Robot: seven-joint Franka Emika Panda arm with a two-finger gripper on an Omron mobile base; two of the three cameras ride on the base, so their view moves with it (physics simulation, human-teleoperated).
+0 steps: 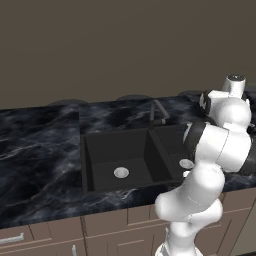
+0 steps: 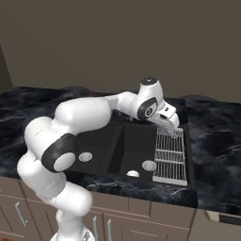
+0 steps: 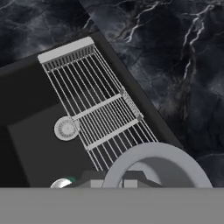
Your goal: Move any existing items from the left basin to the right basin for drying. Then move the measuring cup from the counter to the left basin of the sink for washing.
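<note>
The claw hangs above the wire rack over the right basin, its grip impossible to tell; the teal mug lies below.

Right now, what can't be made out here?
- Narrow basin: partly covered by the arm, left base view.
- Mug: mostly hidden by that basin's front wall, right base view.
- Grey cup: cut off below, hand view.
- Gripper: fingers too small, right base view; open or shut unclear.

Kitchen: dbl sink in marble counter, cabinets below.
</note>
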